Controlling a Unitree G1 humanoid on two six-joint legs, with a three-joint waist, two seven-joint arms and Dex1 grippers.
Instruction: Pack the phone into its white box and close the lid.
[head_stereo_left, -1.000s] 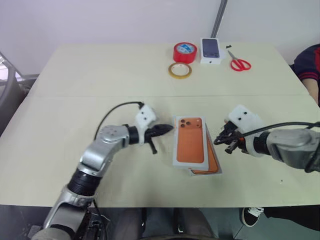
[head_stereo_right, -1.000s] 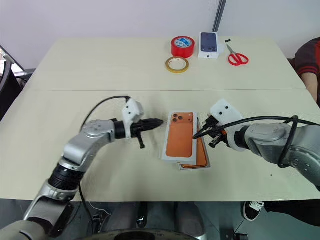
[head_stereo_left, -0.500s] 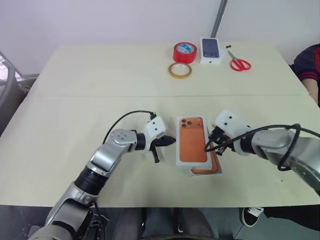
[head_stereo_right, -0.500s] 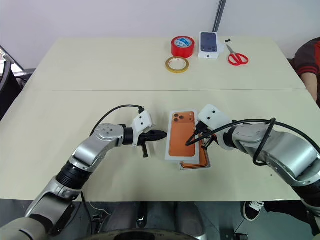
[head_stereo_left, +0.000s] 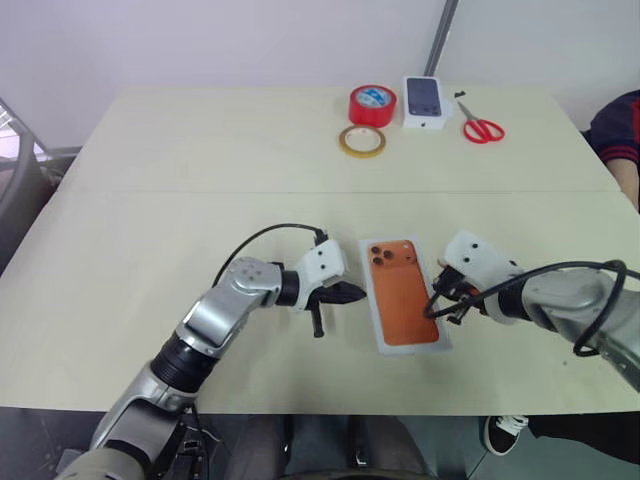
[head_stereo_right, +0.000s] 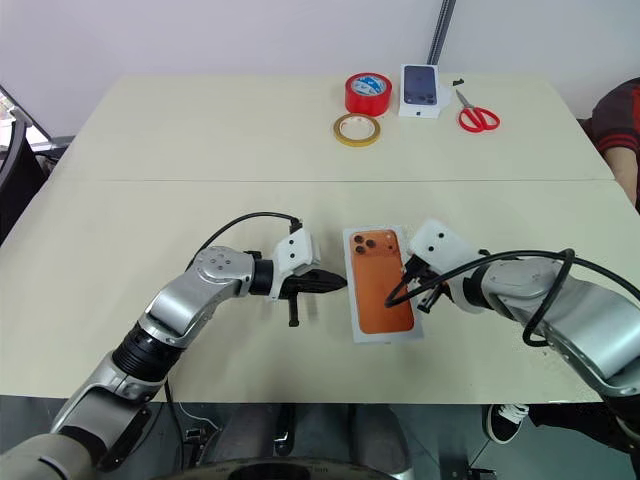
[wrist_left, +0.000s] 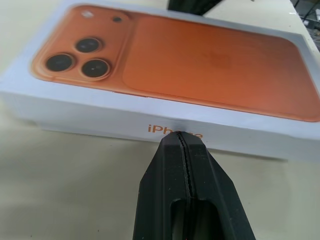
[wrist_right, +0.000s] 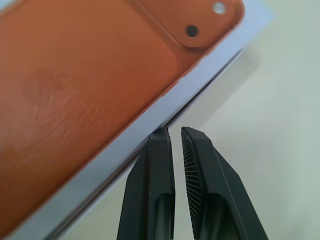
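A: Where is the left pincer (head_stereo_left: 352, 293)?

B: Low over the bench (head_stereo_left: 200, 160), pointing sideways at the long left side of the lid (head_stereo_left: 402, 305). Its two black fingers are pressed together with nothing between them, and in the left wrist view the tips sit right at the lid's white side wall; I cannot tell whether they touch it. The forearm runs back toward the near left edge, elbow bent, with a black cable looping over the wrist.

A: And the right pincer (head_stereo_left: 437, 303)?

B: It comes in from the other side, angled downward toward the lid's right edge. The fingers are almost together, with only a thin slit between them, and hold nothing. In the right wrist view the tips are just beside the lid's lower rim, where a dark seam shows under it.

A: So where are the phone and the white box?

B: The lid lies flat on the bench between the two pincers, its top printed with an orange phone back and three lenses. I take it to be seated over the white box; the box and the phone are hidden beneath it.

A: Any writing?

B: On the lid's side wall, orange letters read "iPh", and the rest, but for the final "e", is covered by the left fingers.

A: What lies farther off?

B: At the far edge are a red tape roll (head_stereo_left: 371, 104), a tan tape roll (head_stereo_left: 360, 141), a small white box with a dark phone picture (head_stereo_left: 424, 102), and red-handled scissors (head_stereo_left: 481, 126). A person's sleeve (head_stereo_left: 615, 130) shows at the right edge.
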